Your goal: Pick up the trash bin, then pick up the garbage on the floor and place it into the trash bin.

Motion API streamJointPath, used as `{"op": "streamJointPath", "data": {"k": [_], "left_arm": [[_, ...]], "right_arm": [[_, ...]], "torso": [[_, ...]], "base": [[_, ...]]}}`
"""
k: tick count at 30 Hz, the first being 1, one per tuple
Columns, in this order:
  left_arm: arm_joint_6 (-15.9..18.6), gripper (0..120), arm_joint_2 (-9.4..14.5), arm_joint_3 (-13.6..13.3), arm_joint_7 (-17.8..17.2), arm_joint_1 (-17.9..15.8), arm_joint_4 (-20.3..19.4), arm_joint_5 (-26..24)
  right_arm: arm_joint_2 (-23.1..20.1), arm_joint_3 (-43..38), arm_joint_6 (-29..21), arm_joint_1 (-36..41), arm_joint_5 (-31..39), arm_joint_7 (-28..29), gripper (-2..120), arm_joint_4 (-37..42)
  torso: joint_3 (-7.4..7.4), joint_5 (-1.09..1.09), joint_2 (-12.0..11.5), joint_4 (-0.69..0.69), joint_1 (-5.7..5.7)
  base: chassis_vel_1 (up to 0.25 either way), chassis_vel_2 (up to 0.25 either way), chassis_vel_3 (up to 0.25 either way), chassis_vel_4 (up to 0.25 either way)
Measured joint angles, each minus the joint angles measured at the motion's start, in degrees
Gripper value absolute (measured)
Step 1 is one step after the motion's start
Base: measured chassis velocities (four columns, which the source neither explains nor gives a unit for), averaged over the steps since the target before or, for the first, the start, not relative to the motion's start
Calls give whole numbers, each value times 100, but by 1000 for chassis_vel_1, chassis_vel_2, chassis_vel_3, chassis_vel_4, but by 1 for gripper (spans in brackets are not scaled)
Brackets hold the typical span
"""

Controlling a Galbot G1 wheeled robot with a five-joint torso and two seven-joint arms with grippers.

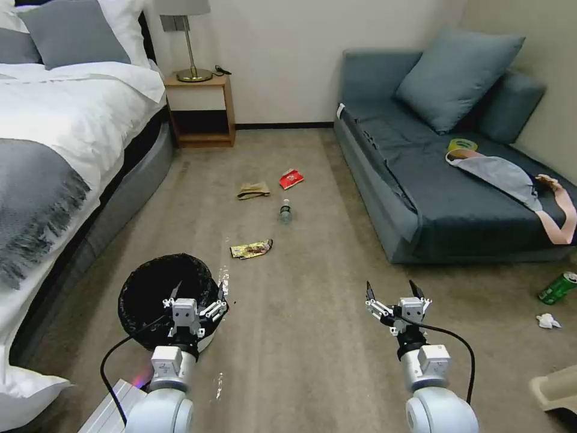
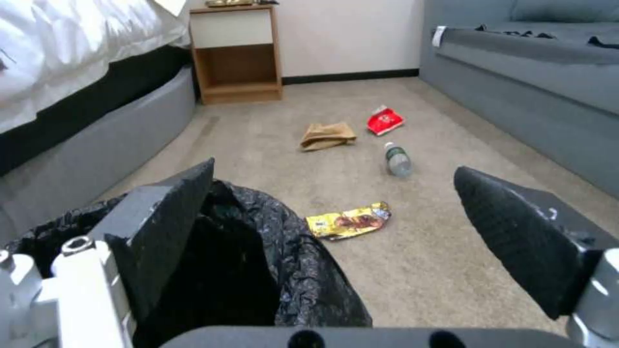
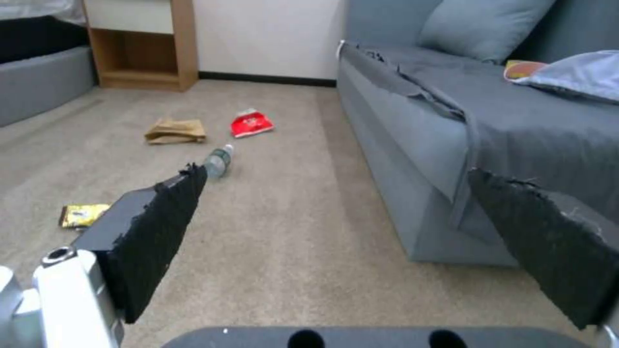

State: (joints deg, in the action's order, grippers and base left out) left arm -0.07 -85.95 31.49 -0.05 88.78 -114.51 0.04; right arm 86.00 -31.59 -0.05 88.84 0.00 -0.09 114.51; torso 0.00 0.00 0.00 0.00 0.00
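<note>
Step in hand: picking up the trash bin; it looks not yet gripped, and no litter has been lifted.
Bed [image 1: 54,120]: far left, white linen over a grey padded base, a fringed grey throw on top.
Trash bin [image 1: 157,294]: round and white, on the carpet beside the bed, lined with a crinkly black bag folded over the rim.
Left gripper [image 1: 197,299]: fingers spread apart at the bin's right rim; in the left wrist view one dark ribbed finger [image 2: 169,227] sits over the bag's mouth and the other stands outside over bare carpet, so the rim lies between them, unclamped.
Next move calls for: closing on that rim through the slippery, yielding bag, firmly enough to catch the hard wall beneath.
Gold wrapper [image 1: 251,248]: nearest litter, flat, shiny foil, just ahead of the bin.
Brown paper bag [image 1: 253,190]: crumpled, matte, farther on.
Clear bottle [image 1: 285,211]: lying on its side, green label, likely to roll.
Red packet [image 1: 291,178]: glossy, flat, farthest of the four.
Right gripper [image 1: 394,294]: fingers apart, empty, held above open carpet well apart from the litter.
Sofa [image 1: 433,180]: right side, blue-grey fabric with a rumpled cover.
</note>
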Motion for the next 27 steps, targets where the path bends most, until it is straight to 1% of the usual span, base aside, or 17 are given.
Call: {"op": "streamJointPath", "data": {"k": [14,15,17,18,19,22,25,26,27], "left_arm": [[14,100,-8,1,-6,2,-20,-1],[121,100,-46,-6,-70,3,-133,22],[469,100,-180,-70,-260,-2,-540,106],[469,100,-180,-70,-260,-2,-540,106],[714,100,-268,-104,-392,-4,-805,165],[1216,100,-455,-183,-668,-11,-1366,288],[1216,100,-455,-183,-668,-11,-1366,288],[1710,100,-619,-164,-1011,-2,-1843,349],[1857,100,-629,-33,-1168,14,-1848,280]], "right_arm": [[-4,4,-4,-4,0,7,100,15],[-9,5,-45,-11,7,61,100,111],[-34,4,-195,-66,52,292,100,518],[-34,4,-195,-66,52,292,100,518],[-52,3,-288,-93,81,434,100,755],[-91,1,-497,-158,147,752,100,1297],[-91,1,-497,-158,147,752,100,1297],[-137,-2,-749,-240,223,1148,100,1972],[-170,-28,-754,-251,266,1203,100,2052]], "torso": [[0,0,0,0,0],[0,1,-1,0,0],[0,0,0,1,0],[0,0,0,1,0],[0,0,0,0,0],[0,0,0,0,0],[0,0,0,0,0],[0,1,0,-2,0],[0,-1,0,1,0]], "base": [[0,0,0,0],[0,0,0,0],[0,0,0,0],[0,0,0,0],[0,0,0,0],[0,0,0,0],[0,0,0,0],[0,0,0,0],[0,0,0,0]]}}
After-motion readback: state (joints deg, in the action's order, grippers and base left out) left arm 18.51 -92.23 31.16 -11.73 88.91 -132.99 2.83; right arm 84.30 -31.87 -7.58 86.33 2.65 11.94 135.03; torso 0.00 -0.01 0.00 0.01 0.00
